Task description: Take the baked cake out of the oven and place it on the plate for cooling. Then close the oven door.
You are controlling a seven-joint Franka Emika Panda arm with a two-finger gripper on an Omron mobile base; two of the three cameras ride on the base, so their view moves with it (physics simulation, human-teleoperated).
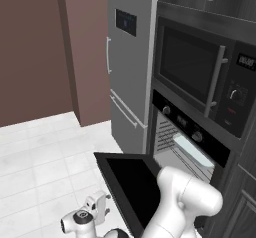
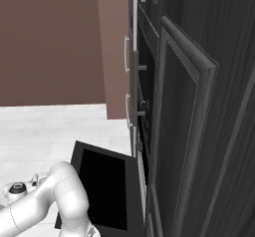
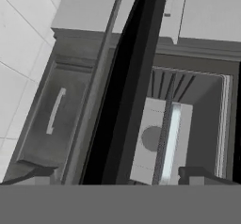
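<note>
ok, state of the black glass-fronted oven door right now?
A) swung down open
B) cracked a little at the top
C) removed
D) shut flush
A: the black glass-fronted oven door lies swung down on its bottom hinge, leaving the oven cavity with its wire racks exposed.

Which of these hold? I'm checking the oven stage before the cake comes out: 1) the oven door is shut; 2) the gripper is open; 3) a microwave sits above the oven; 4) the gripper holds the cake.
1) False: the oven door hangs open, folded down on its bottom hinge.
2) True: the gripper has its jaws spread wide.
3) True: the microwave sits directly above the oven.
4) False: nothing sits between the fingers; they point toward the oven's cavity.
</note>
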